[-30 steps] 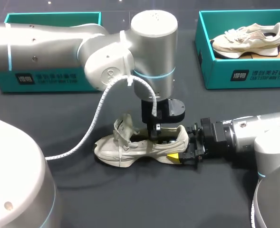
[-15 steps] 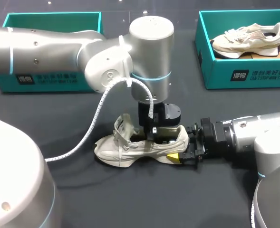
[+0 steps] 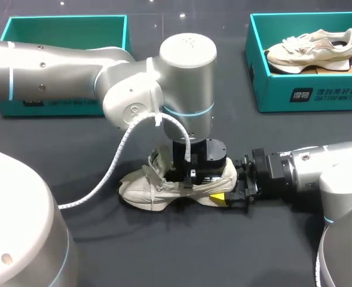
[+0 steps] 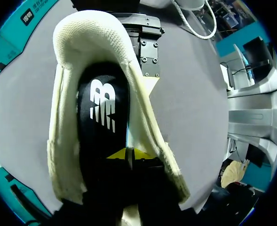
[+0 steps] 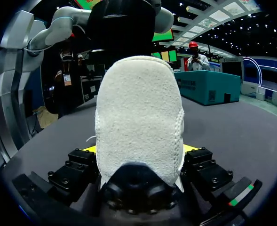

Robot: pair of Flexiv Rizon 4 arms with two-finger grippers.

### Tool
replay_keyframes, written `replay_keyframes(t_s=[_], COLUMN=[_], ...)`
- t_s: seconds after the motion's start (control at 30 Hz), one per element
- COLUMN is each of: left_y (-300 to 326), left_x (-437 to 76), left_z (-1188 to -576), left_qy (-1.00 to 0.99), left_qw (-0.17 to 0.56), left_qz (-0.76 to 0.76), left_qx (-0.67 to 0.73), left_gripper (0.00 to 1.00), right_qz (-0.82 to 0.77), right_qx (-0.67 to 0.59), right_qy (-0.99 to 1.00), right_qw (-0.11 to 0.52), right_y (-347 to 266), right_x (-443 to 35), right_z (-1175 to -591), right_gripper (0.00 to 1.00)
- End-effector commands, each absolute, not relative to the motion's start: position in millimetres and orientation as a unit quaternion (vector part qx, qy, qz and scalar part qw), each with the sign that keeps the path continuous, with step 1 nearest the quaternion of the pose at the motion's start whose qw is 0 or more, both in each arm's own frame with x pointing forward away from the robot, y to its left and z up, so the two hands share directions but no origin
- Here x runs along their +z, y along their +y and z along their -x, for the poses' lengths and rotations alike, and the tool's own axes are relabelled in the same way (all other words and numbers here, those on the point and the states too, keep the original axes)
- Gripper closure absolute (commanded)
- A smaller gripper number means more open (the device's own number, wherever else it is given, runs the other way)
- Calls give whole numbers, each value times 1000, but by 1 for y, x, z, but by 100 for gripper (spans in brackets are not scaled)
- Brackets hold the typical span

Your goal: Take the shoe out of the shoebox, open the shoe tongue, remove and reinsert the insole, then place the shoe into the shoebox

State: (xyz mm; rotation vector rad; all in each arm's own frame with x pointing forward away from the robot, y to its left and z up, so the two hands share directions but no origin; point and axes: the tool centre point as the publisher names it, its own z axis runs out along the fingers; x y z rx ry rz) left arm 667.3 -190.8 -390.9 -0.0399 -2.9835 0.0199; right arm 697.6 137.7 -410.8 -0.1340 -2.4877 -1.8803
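Observation:
A cream shoe (image 3: 155, 190) lies on its sole on the dark table, toe to the left, tongue (image 3: 159, 160) pulled up. My left gripper (image 3: 190, 174) reaches straight down into the shoe's opening. In the left wrist view its yellow tips (image 4: 129, 154) are close together over the black insole (image 4: 103, 106) inside the shoe (image 4: 65, 117). My right gripper (image 3: 225, 196) comes in level from the right, with its fingers on both sides of the heel. In the right wrist view the cream heel (image 5: 138, 117) fills the space between the fingers of the right gripper (image 5: 139, 151).
A teal shoebox (image 3: 65, 27) stands at the back left, partly hidden by my left arm. A second teal shoebox (image 3: 310, 89) at the back right holds another cream shoe (image 3: 310, 51). Bare dark table lies in front of the shoe.
My left gripper has come down deeper into the shoe's opening and turned a little. The shoe and my right arm have stayed where they were.

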Motion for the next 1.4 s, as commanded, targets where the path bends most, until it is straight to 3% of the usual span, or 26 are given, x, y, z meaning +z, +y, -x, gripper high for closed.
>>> replay_keyframes(t_s=[0.03, 0.17, 0.53, 0.97, 1.3, 1.37, 1.4], left_y=[-193, -195, -197, -190, -186, -186, -186], left_x=[-397, -401, -415, -421, -414, -418, -419], left_z=[-661, -662, -669, -706, -716, -715, -715], left_qy=[-999, -999, -998, -995, -995, -995, -995], left_qw=[52, 36, -51, -82, -82, -85, -84], left_qz=[3, -1, -16, -40, -36, -36, -37], left_qx=[-4, -9, -16, -33, -33, -38, -39], left_gripper=[88, 75, 68, 77, 76, 78, 85], right_qz=[44, 44, 44, 44, 44, 44, 44], right_qx=[-600, -600, -600, -600, -600, -600, -600], right_qy=[-798, -798, -798, -798, -798, -798, -798], right_qw=[11, 11, 11, 11, 11, 11, 11], right_y=[139, 139, 139, 139, 139, 139, 139], right_x=[-412, -412, -412, -412, -412, -412, -412], right_z=[-697, -697, -697, -697, -697, -697, -697], right_gripper=[100, 100, 100, 100, 100, 100, 100])
